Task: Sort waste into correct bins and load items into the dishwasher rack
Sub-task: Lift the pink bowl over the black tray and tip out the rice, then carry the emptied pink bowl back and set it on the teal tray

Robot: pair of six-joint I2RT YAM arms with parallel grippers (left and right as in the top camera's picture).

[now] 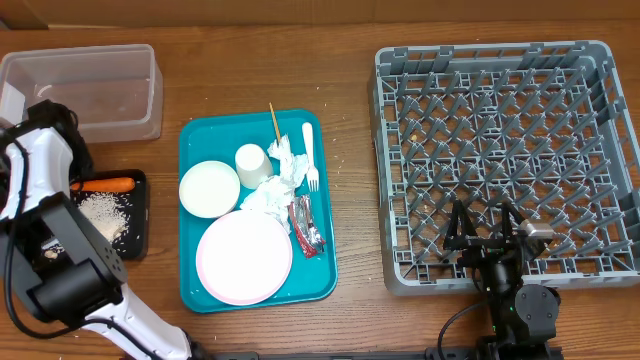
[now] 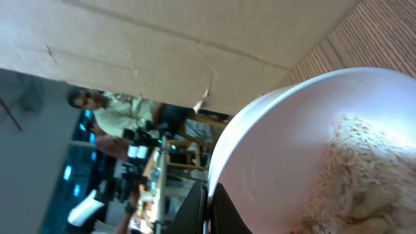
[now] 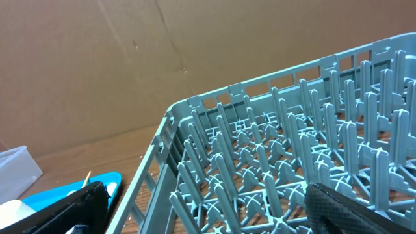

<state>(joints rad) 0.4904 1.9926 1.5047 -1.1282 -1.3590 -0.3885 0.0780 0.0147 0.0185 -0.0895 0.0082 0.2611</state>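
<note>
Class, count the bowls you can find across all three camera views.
2. One bowl sits on the teal tray, beside the cup; a second bowl, holding rice-like scraps, is gripped by the left gripper, shown only by its wrist camera.

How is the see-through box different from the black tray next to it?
The clear tub is see-through; the black tray is dark. The tub looks bigger and deeper; the tray looks smaller and shallower. The tray holds a carrot piece and pale grains; the tub has no carrot. Both are rectangular.
</note>
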